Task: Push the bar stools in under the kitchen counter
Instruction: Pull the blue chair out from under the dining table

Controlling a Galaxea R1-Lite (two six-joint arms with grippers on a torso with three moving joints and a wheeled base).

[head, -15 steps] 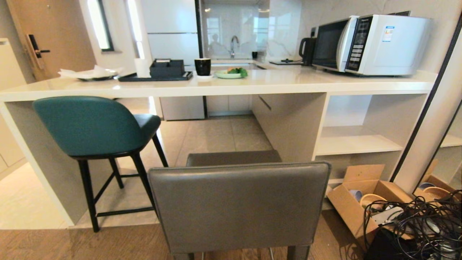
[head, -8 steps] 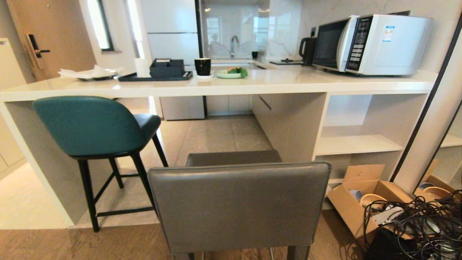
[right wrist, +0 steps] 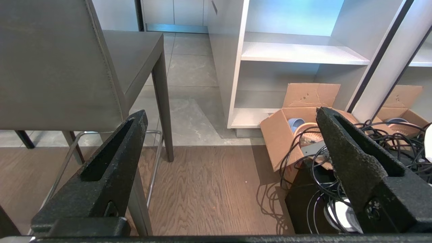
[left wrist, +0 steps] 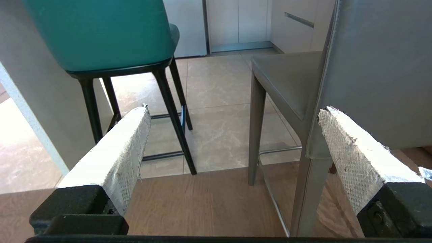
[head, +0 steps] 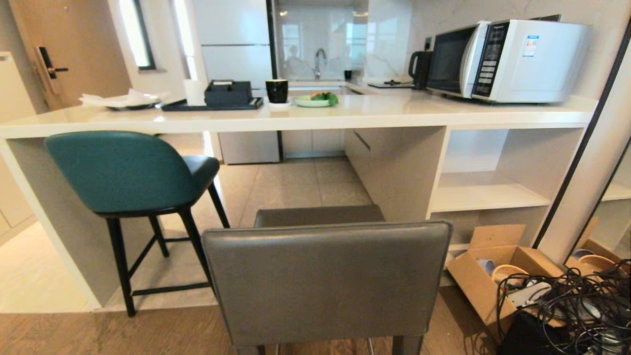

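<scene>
The grey stool (head: 325,281) is standing out on the wooden floor, its boxy back facing the robot and its seat pointing toward the table (head: 315,116), well short of the opening beneath it. The teal stool (head: 130,172) is sitting to its left, partly tucked in beside the table's white side panel, its black legs resting on the tiles. A microwave (head: 508,59) is sitting on the table's right end, and a cardboard box (head: 493,276) is lying open on the floor by the shelves. The left hand (left wrist: 233,111) is hanging low behind the grey stool's left edge, fingers spread and empty. The right hand (right wrist: 229,113) is hanging by its right edge, likewise spread, gripping nothing
</scene>
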